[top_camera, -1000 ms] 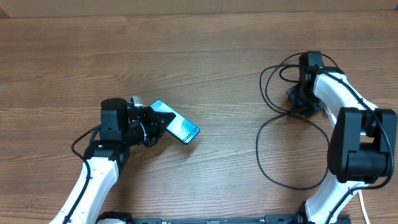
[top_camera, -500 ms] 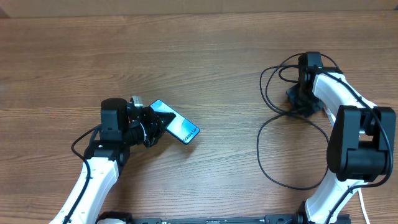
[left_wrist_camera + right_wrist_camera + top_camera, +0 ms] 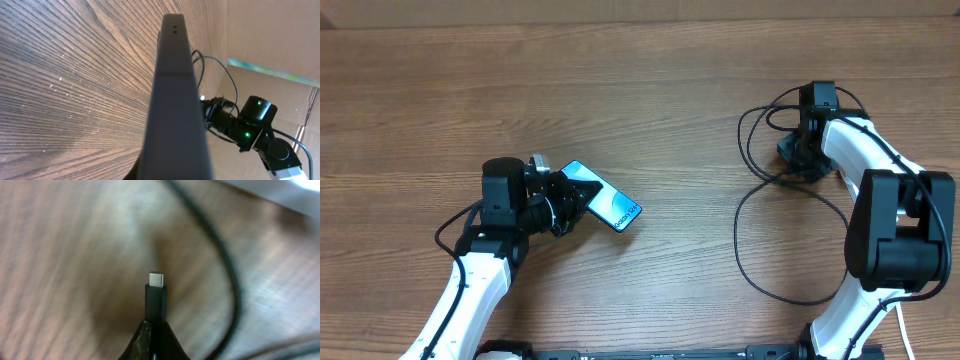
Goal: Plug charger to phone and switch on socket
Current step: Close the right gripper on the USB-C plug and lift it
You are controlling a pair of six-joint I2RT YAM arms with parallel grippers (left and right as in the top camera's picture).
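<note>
The phone (image 3: pixel 603 200) has a lit blue-teal screen and is held by my left gripper (image 3: pixel 563 198) at left centre, tilted off the wooden table. In the left wrist view its dark edge (image 3: pixel 172 100) runs up the frame. The charger, a thin black cable (image 3: pixel 760 230), lies in loose loops at the right. My right gripper (image 3: pixel 800 155) is shut on the charger's plug end; the right wrist view shows the black plug with its silver tip (image 3: pixel 156 297) sticking out from the fingers (image 3: pixel 154 330) above the table. The socket is out of view.
The wooden table (image 3: pixel 650 90) ends at a cardboard wall along the far edge (image 3: pixel 640 10). The right arm (image 3: pixel 250 130) shows in the left wrist view beyond the phone. Cable loops (image 3: pixel 790 250) lie in front of the right arm's base.
The right gripper has shifted very slightly toward the far side with the plug. The left arm and phone have not moved.
</note>
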